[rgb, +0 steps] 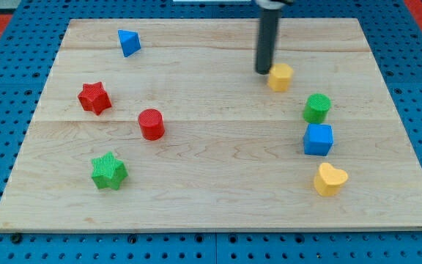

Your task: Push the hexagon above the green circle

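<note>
One yellow hexagon point(280, 76), small, rigid, judged light and free-sliding, near bench's top edge, up-left of green circle point(316, 108). Tip point(264, 71) touching its left face; push there. No jaws fitted.

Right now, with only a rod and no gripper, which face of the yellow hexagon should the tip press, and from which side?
No grip is possible, so push. My tip already sits at the hexagon's left face. The circle lies toward the view's lower right, so I would press that left face and slide the hexagon rightward until it is directly above the circle. The flat side probably gives steady contact.
</note>
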Controlling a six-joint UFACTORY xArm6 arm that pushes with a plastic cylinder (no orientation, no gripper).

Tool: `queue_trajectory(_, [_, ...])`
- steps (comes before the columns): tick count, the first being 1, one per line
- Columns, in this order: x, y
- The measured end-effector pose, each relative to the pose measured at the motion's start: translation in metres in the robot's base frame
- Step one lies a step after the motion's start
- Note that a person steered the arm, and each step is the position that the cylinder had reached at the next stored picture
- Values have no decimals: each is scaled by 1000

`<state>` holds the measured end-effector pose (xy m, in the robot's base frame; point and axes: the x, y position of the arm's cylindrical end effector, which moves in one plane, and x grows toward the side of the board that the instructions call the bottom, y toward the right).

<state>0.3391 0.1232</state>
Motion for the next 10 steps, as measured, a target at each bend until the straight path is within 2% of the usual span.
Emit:
queue_trajectory(2, [-13,21])
queue_trajectory(3, [-9,-36])
queue_trajectory(4, [3,-47])
queue_trajectory(5, [6,-15])
queue_trajectory(7, [2,-3])
queue_trajectory(8, [15,-33])
queue_trajectory(9, [33,-23])
queue_trajectory(10, [23,16])
